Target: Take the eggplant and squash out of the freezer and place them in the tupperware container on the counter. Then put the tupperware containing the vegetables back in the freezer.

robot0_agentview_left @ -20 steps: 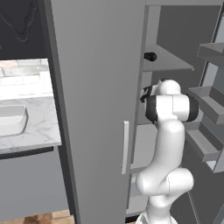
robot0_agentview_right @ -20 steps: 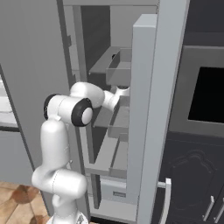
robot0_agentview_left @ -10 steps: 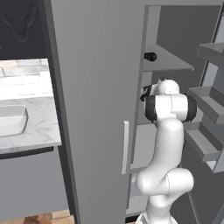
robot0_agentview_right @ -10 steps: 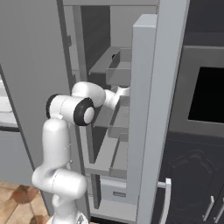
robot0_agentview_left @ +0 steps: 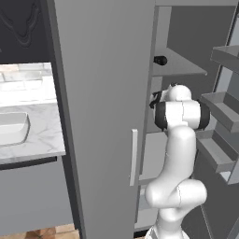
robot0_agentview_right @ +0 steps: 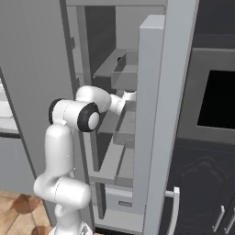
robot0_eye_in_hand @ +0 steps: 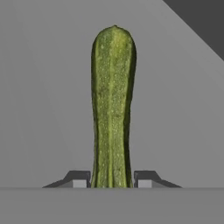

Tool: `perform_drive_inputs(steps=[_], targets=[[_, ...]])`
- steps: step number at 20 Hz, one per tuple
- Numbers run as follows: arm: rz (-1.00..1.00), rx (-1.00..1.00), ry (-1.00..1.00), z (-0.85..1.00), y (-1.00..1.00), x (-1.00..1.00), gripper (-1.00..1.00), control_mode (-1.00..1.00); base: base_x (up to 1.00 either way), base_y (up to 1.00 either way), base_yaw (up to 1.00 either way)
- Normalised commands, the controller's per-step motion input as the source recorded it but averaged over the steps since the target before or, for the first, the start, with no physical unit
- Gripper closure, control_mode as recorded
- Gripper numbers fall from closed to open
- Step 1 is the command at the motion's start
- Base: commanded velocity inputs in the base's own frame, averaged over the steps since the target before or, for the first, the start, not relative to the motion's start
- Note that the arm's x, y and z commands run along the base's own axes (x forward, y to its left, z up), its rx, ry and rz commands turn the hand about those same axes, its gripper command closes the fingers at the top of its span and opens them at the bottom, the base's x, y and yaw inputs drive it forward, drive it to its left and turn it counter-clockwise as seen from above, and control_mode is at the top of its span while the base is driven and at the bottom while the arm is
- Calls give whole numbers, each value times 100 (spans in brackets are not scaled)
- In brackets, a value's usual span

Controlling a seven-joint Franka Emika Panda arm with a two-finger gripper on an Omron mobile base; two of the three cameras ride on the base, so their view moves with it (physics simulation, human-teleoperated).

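In the hand view a long green squash (robot0_eye_in_hand: 112, 105) lies on a grey freezer shelf, pointing away from the hand. My gripper (robot0_eye_in_hand: 112, 178) is shut on its near end, one fingertip (robot0_eye_in_hand: 78, 179) against each side. The white arm (robot0_agentview_left: 179, 116) reaches into the open freezer (robot0_agentview_left: 102, 116) at mid height, and its wrist (robot0_agentview_right: 126, 98) passes behind the open door's bins. A small dark thing (robot0_agentview_left: 159, 60) lies on the shelf above; I cannot tell what it is. The white tupperware container (robot0_agentview_left: 10, 128) sits on the marble counter (robot0_agentview_left: 44, 137) at the left.
The freezer's open door (robot0_agentview_right: 151, 114) with its bins stands close to the right of the arm. A grey panel with a slim pale handle (robot0_agentview_left: 134, 156) stands close to the left. A dark oven front (robot0_agentview_right: 213, 101) and dark cabinet doors are at the right.
The jaws have drawn in onto the squash. In the base views the arm stands almost where it was, reaching into the freezer.
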Motion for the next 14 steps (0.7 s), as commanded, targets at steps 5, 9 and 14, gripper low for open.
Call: perform_drive_inputs(steps=[5,9,14], targets=[[1,-3,-1,-7,4,-15,100,-100,0,0,0],[1,0,-4,0,9,-40,100,-100,0,0,0],[0,0,1,8,20,-28,100,-100,0,0,0]])
